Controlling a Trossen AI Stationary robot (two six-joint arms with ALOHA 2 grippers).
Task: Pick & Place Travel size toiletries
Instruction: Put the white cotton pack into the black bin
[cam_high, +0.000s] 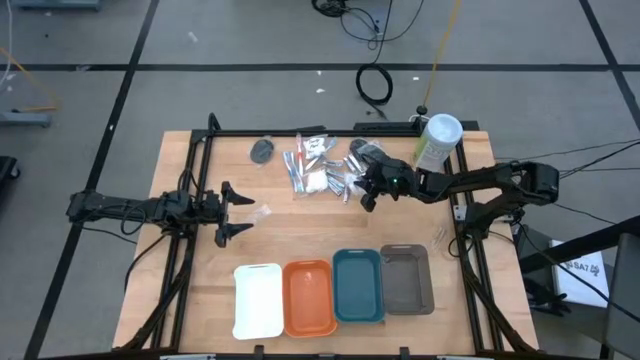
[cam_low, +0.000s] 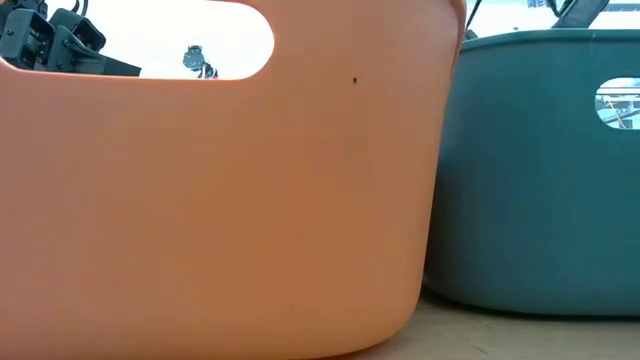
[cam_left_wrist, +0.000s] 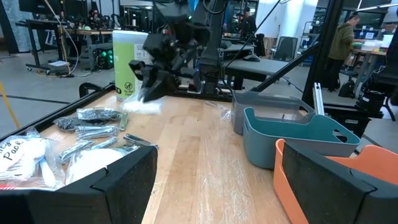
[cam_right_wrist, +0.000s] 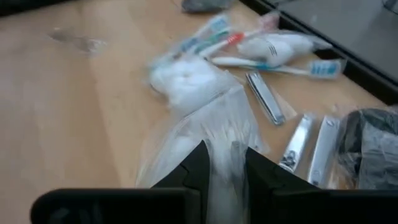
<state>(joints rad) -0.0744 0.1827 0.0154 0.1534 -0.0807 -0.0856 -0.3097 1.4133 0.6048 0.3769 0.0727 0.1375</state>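
Four rectangular trays stand in a row at the near edge of the wooden bench (cam_high: 200, 290): white tray (cam_high: 258, 300), orange tray (cam_high: 309, 297), teal tray (cam_high: 357, 286) and grey tray (cam_high: 406, 278). At the far side the toiletries lie in a loose heap: toothbrushes (cam_right_wrist: 273, 65) in clear wrap with red and blue on them, flat silvery nail clippers (cam_right_wrist: 266, 98) lying side by side, a dark crinkled bundle (cam_right_wrist: 373, 149), and another dark grey bundle (cam_high: 262, 150) apart toward the left. A tall pale-green canister (cam_high: 437, 142) with a white lid stands at the far right corner, just beside the heap.

The right tool (cam_right_wrist: 224, 163) is over the heap, its fingers pressed onto the neck of a clear plastic bag of white fluffy pads (cam_right_wrist: 193, 84); the right wrist view shows the film bunched between them, which the high view is too small to show. The left wrist view shows the same bag as a white blur hanging under the right tool above the bench.

The left tool (cam_high: 232, 214) hangs spread wide and empty over the left middle of the bench, well apart from the heap.

The low view is almost wholly blocked by the smooth orange and teal tray walls; through the orange handle slot only part of a dark arm and a small separate grey thing show.
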